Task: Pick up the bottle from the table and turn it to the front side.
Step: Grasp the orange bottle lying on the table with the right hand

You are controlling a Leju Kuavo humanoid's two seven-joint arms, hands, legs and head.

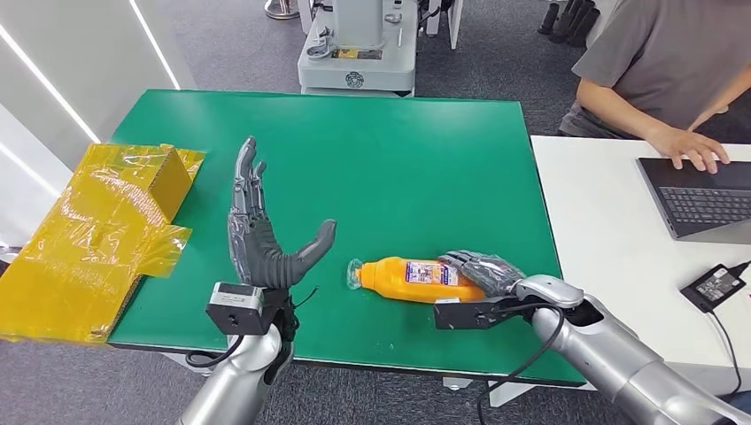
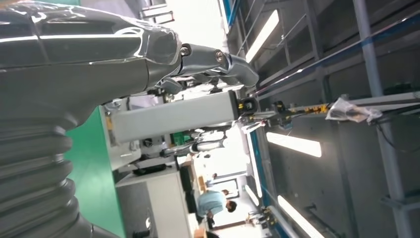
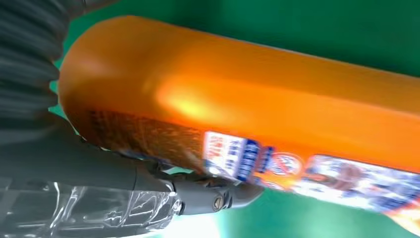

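Note:
An orange bottle with a blue and white label lies on its side on the green table, near the front edge, its clear-wrapped cap pointing left. My right hand grips its base end, fingers curled over the top. In the right wrist view the bottle is very close, with my fingers lying against its label side. My left hand stands upright to the left of the cap, fingers straight and thumb spread, holding nothing. The left hand also appears in the left wrist view.
A yellow film-wrapped box sits at the table's left edge. To the right is a white table with a laptop and a power adapter, where a person is typing. A grey machine stands behind.

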